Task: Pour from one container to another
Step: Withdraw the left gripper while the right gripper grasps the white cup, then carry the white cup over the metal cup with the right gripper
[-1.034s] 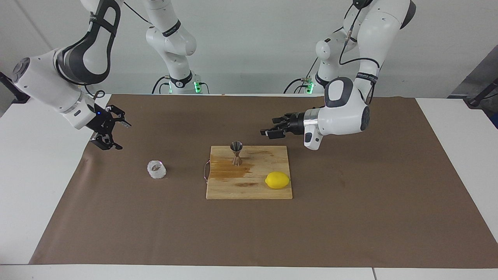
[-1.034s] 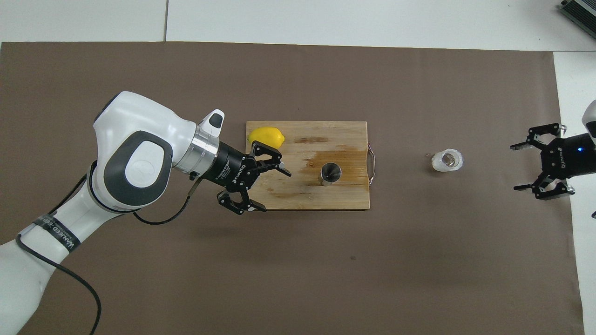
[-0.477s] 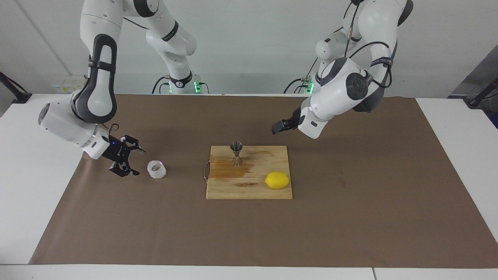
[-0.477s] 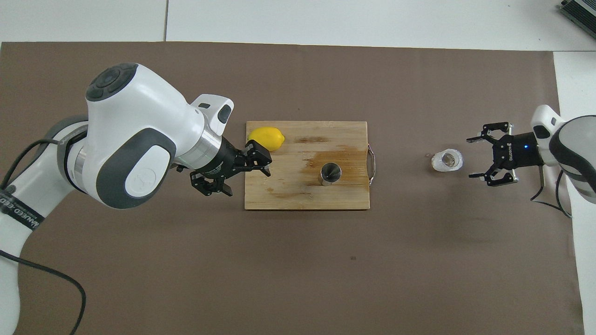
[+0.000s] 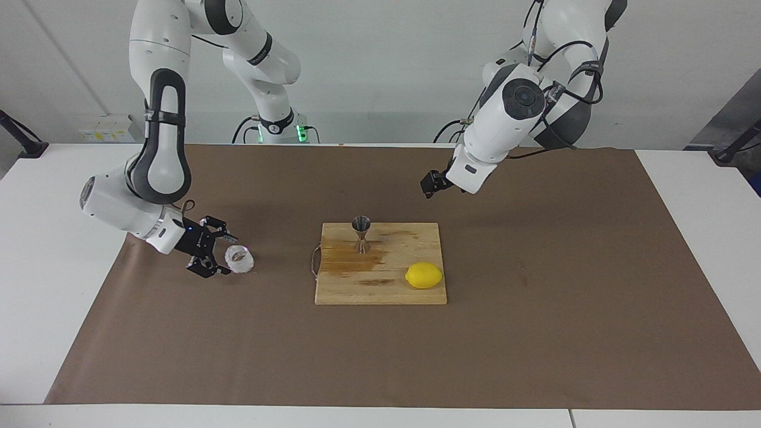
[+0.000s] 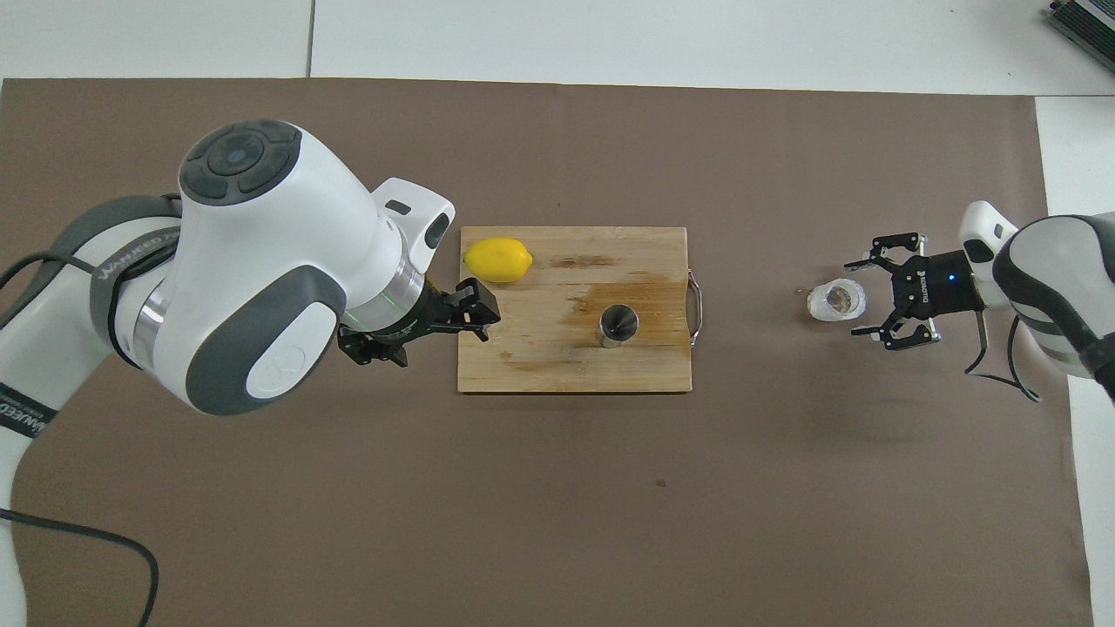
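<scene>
We see the faceted clear glass cup (image 5: 239,260) (image 6: 836,300) standing upright on the brown paper mat (image 5: 535,333) toward the right arm's end of the surface, well apart from the cutting board (image 5: 380,285) (image 6: 540,366). Its wall is frosty-looking and chunky, its body squat and smaller than the lemon (image 5: 424,275) (image 6: 497,259).

The right end effector (image 5: 219,255) (image 6: 874,295) sits low, just beside the cup, black fingers spread wide with the tips flanking the cup's outer side. We can't tell any contact; nothing is pinched.

The steel jigger (image 5: 361,234) (image 6: 618,324) stands upright on the wooden board: hourglass shape, two cones joined at a narrow waist, dark shiny metal. It's on the board's edge nearer the robots, on a darker stained patch of the wood grain. The board is pale and rectangular, with a thin wire handle (image 5: 314,263) (image 6: 697,296) at the end facing the cup.

The smooth yellow lemon lies on the board's corner, farther from the robots, toward the left arm's end.

The left end effector (image 5: 432,182) (image 6: 420,321) hangs raised over the mat beside the board's lemon end. Its fingers are spread and it holds nothing.
</scene>
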### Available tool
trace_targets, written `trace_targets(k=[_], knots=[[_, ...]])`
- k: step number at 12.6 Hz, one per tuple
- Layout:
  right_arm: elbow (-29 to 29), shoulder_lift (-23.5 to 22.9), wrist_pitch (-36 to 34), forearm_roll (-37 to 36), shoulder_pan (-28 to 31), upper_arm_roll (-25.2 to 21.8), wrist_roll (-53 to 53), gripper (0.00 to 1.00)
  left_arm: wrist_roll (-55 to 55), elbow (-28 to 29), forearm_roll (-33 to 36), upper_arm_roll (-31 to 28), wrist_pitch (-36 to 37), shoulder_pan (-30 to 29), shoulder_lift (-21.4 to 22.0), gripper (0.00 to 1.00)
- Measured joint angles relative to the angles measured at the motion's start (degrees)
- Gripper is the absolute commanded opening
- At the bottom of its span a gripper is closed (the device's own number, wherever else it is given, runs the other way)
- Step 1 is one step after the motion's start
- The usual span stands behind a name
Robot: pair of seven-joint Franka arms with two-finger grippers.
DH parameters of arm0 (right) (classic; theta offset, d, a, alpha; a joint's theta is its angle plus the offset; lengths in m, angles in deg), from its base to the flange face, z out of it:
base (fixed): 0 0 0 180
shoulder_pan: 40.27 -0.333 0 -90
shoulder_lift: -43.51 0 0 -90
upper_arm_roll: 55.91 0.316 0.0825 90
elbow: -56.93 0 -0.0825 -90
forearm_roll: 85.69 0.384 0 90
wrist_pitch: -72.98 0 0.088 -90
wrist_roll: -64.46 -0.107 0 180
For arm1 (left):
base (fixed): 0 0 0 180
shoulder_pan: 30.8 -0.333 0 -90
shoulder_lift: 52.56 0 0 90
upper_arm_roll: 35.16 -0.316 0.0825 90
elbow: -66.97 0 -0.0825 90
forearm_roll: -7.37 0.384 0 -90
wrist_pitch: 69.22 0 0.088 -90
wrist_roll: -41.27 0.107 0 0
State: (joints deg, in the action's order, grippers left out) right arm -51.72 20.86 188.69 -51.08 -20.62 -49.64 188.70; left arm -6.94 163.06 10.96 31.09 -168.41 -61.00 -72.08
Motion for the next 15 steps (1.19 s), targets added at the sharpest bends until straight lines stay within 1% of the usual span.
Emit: trace_targets(k=[3, 4, 5, 6, 8, 9, 11, 13, 15], knots=[[-0.3, -0.9, 0.3, 0.0, -0.3, 0.0, 0.4, 1.0, 0.2, -4.0, 2.6, 0.0, 4.7, 0.3, 0.1, 1.0], [-0.3, -1.0, 0.4, 0.0, -0.6, 0.0, 0.4, 0.82, 0.6, -5.7, 3.7, -0.3, 6.4, 1.0, 0.1, 1.0], [-0.3, -1.0, 0.6, 0.0, -0.8, 0.0, 0.5, 0.56, 1.0, -7.6, 5.0, -1.1, 8.2, 2.4, 0.1, 1.0], [-0.3, -1.0, 0.9, 0.0, -0.9, 0.0, 0.5, 0.43, 1.5, -9.7, 6.0, -2.8, 10.1, 4.4, 0.2, 1.0], [-0.3, -1.0, 1.7, 0.0, -0.9, 0.0, 0.5, 0.4, 2.9, -13.5, 6.5, -6.6, 13.5, 8.0, 0.5, 1.0], [-0.2, -1.0, 1.7, 0.0, -0.8, 0.0, 0.5, 0.36, 3.6, -14.6, 6.5, -8.9, 14.6, 9.5, 0.8, 1.0], [-0.2, -1.0, 1.7, 0.0, -1.1, 0.0, 0.5, 0.33, 5.7, -16.4, 6.5, -15.9, 16.0, 14.4, 2.4, 1.0], [0.1, -0.6, 1.7, 0.1, -2.6, 0.1, 0.3, 0.33, 8.8, -17.0, 6.5, -23.2, 16.6, 19.4, 5.1, 1.0], [0.7, 2.1, 1.6, 0.1, -5.7, 0.2, -3.1, 0.33, 13.7, -17.0, 6.4, -30.1, 17.8, 23.2, 7.8, 1.0]])
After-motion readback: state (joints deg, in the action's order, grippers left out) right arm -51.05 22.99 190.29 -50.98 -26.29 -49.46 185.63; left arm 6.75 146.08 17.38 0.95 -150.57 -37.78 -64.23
